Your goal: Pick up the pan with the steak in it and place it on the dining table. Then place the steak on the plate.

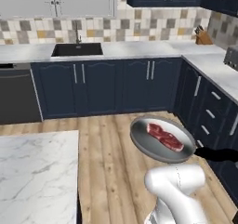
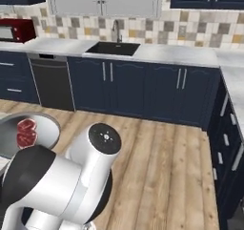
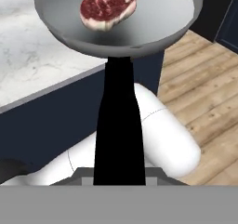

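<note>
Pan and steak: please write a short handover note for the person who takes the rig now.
Gripper: shut on the pan handle, as the hand view suggests; fingertips hidden.
Pan: held in the air above the wood floor, roughly level, beside the dining table.
Steak: lying in the pan.
Done: pan picked up with the steak in it.
Left: set the pan on the dining table, then move the steak to the plate.
</note>
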